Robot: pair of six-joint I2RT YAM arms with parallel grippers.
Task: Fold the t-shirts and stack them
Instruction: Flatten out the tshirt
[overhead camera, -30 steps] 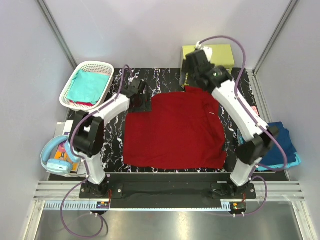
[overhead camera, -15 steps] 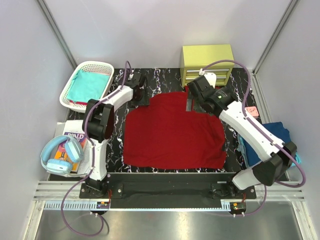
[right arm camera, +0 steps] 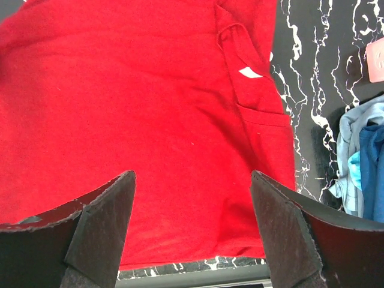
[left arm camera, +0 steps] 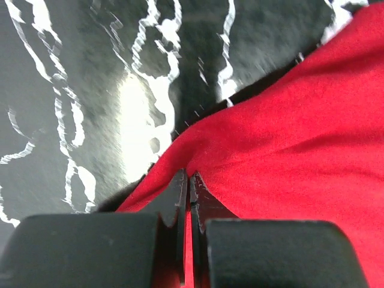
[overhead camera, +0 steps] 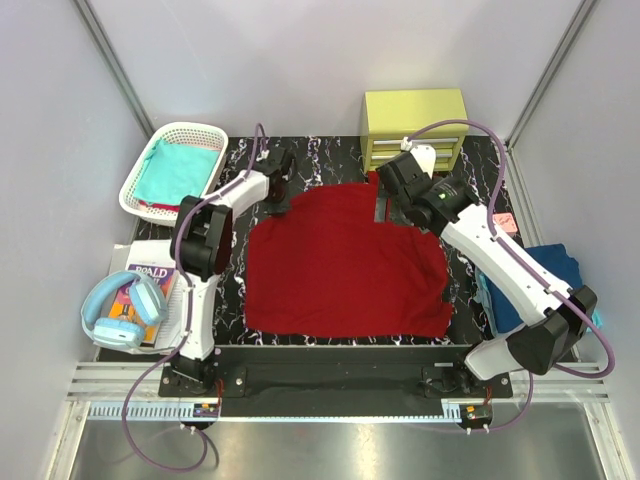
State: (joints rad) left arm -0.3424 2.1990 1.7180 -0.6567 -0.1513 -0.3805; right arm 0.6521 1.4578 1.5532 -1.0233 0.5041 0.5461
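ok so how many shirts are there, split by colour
red shirts: 2
teal shirt: 1
navy shirt: 1
light blue shirt: 1
total: 5 in view

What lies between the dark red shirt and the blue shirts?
Between dark red shirt and blue shirts, only bare black marbled tabletop; right wrist view shows it.

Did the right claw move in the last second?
Yes. It was over the yellow cabinet; now the right claw is closer to the near side, above the far edge of the dark red t-shirt.
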